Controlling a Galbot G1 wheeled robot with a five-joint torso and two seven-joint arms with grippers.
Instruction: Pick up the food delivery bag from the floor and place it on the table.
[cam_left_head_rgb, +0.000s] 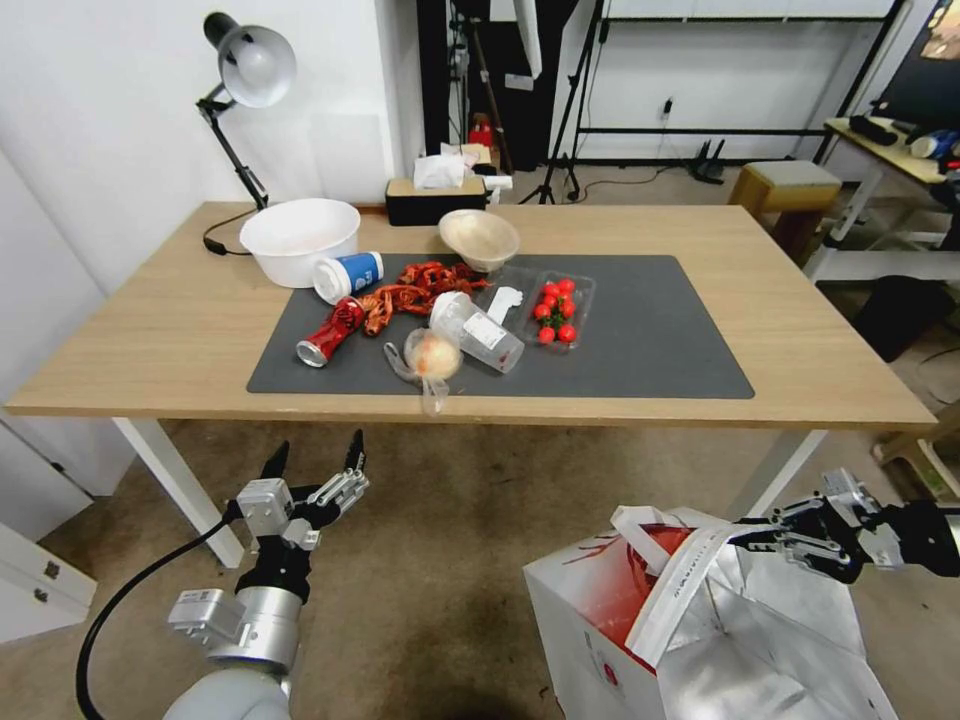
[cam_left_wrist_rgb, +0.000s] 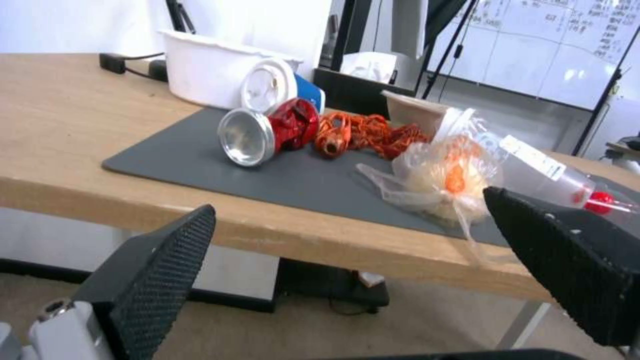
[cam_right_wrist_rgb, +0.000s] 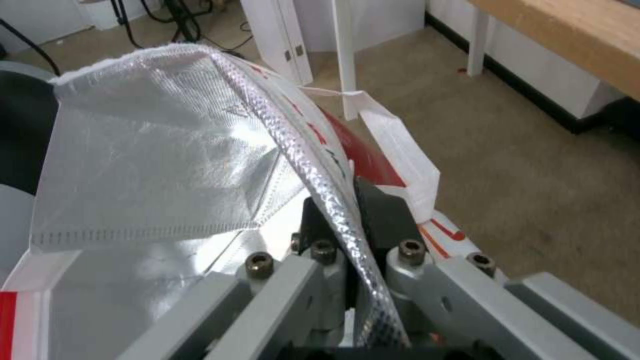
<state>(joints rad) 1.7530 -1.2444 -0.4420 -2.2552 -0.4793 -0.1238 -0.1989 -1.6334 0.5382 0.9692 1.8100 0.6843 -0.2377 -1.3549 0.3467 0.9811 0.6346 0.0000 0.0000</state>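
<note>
The food delivery bag (cam_left_head_rgb: 600, 620), white with red panels and silver foil lining (cam_right_wrist_rgb: 167, 150), stands open at the lower right, in front of the table (cam_left_head_rgb: 150, 330). Its base is out of frame, so I cannot tell whether it touches the floor (cam_left_head_rgb: 430, 560). My right gripper (cam_left_head_rgb: 745, 535) is shut on the bag's upper rim, and the foil edge runs between the right gripper's (cam_right_wrist_rgb: 345, 205) fingers. A white flat handle (cam_left_head_rgb: 680, 580) droops beside it. My left gripper (cam_left_head_rgb: 318, 450) hangs open and holds nothing, low before the table's front edge; in the left wrist view the left gripper (cam_left_wrist_rgb: 347, 200) faces the tabletop.
The dark grey mat (cam_left_head_rgb: 660, 350) carries a white bowl (cam_left_head_rgb: 298, 238), a crushed red can (cam_left_head_rgb: 330, 332), red crayfish shells (cam_left_head_rgb: 420, 285), a small clear bag of orange food (cam_left_head_rgb: 432, 358), plastic cups and a tomato tray (cam_left_head_rgb: 555, 305). A white table leg (cam_left_head_rgb: 180, 480) stands near my left arm.
</note>
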